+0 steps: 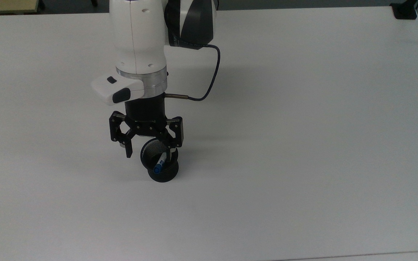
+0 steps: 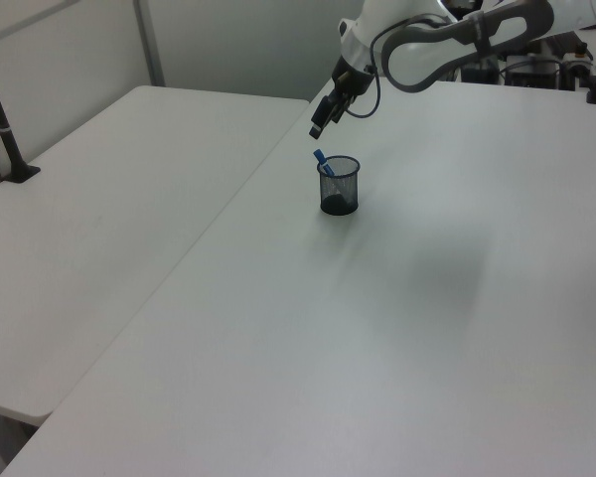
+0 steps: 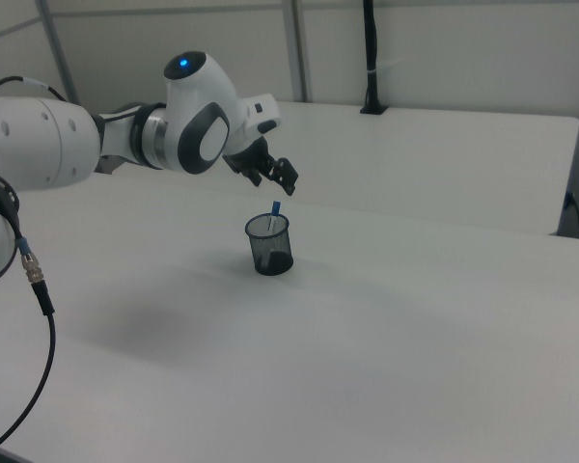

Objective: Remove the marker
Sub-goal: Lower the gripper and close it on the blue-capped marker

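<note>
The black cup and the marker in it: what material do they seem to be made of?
The cup looks like black metal wire mesh, matte: the marker's barrel shows through its wall. The marker seems smooth plastic, with a white barrel and a blue cap, slightly glossy.

A robotics lab or office workroom: a white robot arm (image 3: 39, 145) reaches over a broad white tabletop (image 1: 303, 127), a second white table (image 2: 99, 229) stands just beside it, and plain partition walls (image 3: 444, 48) rise behind them.
</note>
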Robot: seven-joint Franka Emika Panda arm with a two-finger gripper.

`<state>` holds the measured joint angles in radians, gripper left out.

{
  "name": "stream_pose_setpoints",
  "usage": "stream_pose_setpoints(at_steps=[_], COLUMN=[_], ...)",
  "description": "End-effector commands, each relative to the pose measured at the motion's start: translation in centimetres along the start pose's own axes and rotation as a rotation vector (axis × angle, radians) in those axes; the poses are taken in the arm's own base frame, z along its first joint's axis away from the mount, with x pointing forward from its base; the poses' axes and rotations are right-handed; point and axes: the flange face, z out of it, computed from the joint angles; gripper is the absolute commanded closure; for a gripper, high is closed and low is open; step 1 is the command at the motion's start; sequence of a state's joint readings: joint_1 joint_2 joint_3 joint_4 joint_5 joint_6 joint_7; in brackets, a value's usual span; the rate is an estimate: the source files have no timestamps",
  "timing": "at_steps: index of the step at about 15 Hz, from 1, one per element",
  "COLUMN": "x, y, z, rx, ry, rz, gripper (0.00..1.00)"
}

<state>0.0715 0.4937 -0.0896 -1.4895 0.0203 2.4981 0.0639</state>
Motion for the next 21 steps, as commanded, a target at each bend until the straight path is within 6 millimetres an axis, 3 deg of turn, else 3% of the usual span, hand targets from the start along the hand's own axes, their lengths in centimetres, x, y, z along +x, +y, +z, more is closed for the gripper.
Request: stream_pose_setpoints(at_steps=[1,5,8,15,19,21], x=[-0.5,-1.1,-0.9,-0.8,-0.7,0.4], y=[-0.4,-0.7,-1.6,-2.2,-2.2,-2.1], z=[2.5,4.6,4.4,4.2,4.1,2.8], rx=[-0.031,-0.047,-0.038,-0.03,-0.03,-0.027], ry=[-0.016,-0.039,-0.008,0.009,0.01,0.04], rz=[-0.072,-0.099,-0.102,-0.105,-0.103,-0.095], gripper=[0.18,0.3,0.52,0.84,0.91,0.91])
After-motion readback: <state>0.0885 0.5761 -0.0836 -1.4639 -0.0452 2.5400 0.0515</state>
